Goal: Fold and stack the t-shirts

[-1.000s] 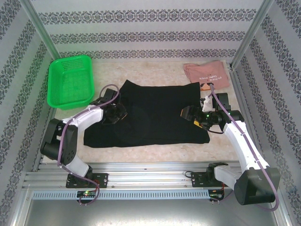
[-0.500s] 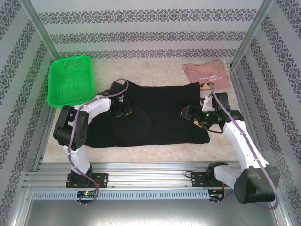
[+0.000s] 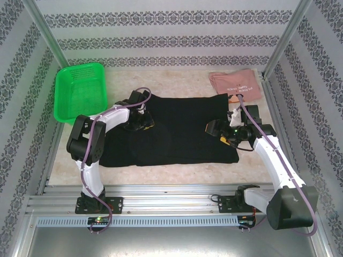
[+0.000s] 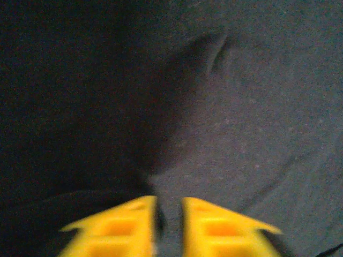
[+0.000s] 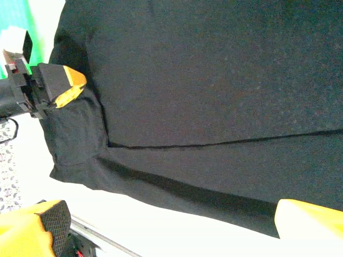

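Note:
The black t-shirt [image 3: 182, 134] lies spread flat across the middle of the table. My left gripper [image 3: 143, 124] rests low on its left part. In the left wrist view its yellow fingers [image 4: 128, 225] stand a narrow gap apart, open, with black cloth [image 4: 241, 107] showing under and between them. My right gripper [image 3: 215, 134] hovers over the shirt's right side, wide open and holding nothing. Its fingertips [image 5: 45, 227] frame the shirt's front hem [image 5: 177, 201]. The pink t-shirt [image 3: 236, 85] lies folded at the back right.
A green mesh basket [image 3: 80, 91] stands at the back left. Patterned walls and metal posts [image 3: 281, 43] enclose the table. A metal rail [image 3: 171, 201] runs along the near edge. Bare tabletop [image 3: 171, 80] shows behind the black shirt.
My left arm has swung back and to the right over the shirt's left part, and its jaws have parted from shut. The right arm has stayed put.

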